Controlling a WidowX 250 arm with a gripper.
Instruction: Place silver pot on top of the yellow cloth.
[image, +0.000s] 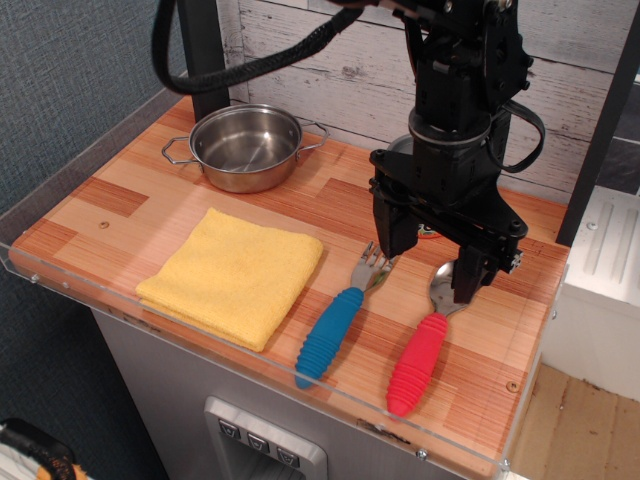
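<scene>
The silver pot (246, 147) sits at the back left of the tabletop (120, 200), upright and empty, a shallow round bowl of shiny steel with a thin wire loop handle on each side. It is apart from the yellow cloth (235, 273), which lies just in front of it toward the near edge: a soft, nubbly fabric folded into a rough square, flat on the wood with one corner pointing at the front rim. The tabletop is made of wood planks in alternating pale and reddish strips, edged by a low clear plastic lip. To the right of the cloth lies a fork (336, 322) with a ribbed blue handle and metal tines, and next to it a spoon (425, 345) with a ribbed red handle; both point away from the front edge. The claw (428, 262), black and bulky, hangs over the heads of these two utensils, its two fingers spread apart and holding nothing, well to the right of the pot. It hides part of the spoon's bowl, and behind it something small with a red patch is mostly covered and cannot be made out. The arm above is cut off by the top edge, and a black ribbed cable (240, 70) loops across the whitewashed plank wall (340, 70).
</scene>
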